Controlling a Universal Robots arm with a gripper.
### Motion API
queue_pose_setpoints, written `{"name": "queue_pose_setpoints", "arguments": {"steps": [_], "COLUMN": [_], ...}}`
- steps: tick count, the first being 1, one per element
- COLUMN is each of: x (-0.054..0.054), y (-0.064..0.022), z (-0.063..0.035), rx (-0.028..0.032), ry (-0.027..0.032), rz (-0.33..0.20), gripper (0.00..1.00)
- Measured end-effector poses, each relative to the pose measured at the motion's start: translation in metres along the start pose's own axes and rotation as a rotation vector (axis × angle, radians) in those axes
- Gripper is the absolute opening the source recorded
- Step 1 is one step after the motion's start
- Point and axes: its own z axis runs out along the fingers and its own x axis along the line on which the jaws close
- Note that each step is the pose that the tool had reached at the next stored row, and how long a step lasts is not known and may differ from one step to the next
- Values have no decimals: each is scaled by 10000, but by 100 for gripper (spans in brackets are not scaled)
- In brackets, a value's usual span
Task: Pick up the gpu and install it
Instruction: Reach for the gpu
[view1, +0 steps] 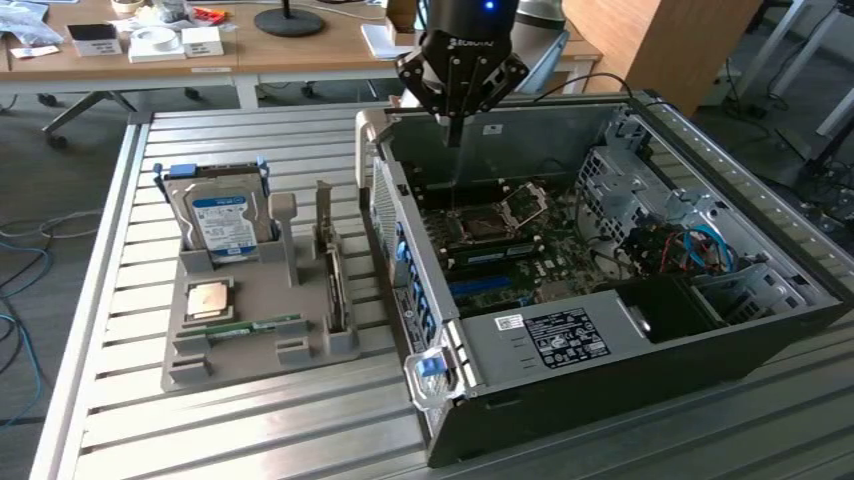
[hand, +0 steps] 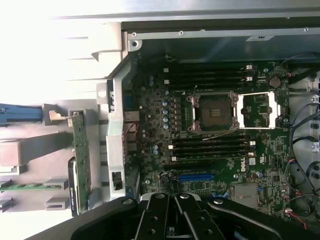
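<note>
The gripper (view1: 454, 125) is poised over the case (view1: 601, 390), jaws closed on nothing. The gpu (view1: 332, 285), edge-on in its holder (view1: 200, 370), could be knocked over if approached with the jaws unopened.

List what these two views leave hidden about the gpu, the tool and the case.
- gpu: fan face, exterior view; the card stands edge-on in the gray holder.
- tool: its body, wrist view; cut off by the picture's edge.
- power supply label: print too small to read, exterior view.
- motherboard: strip nearest the tool, wrist view; the tool covers it.
</note>
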Motion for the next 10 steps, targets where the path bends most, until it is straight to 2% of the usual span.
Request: {"name": "queue_pose_setpoints", "arguments": {"steps": [10], "x": [88], "y": [-6], "z": [-2], "rx": [0], "ry": [0], "rz": [0], "gripper": [11]}}
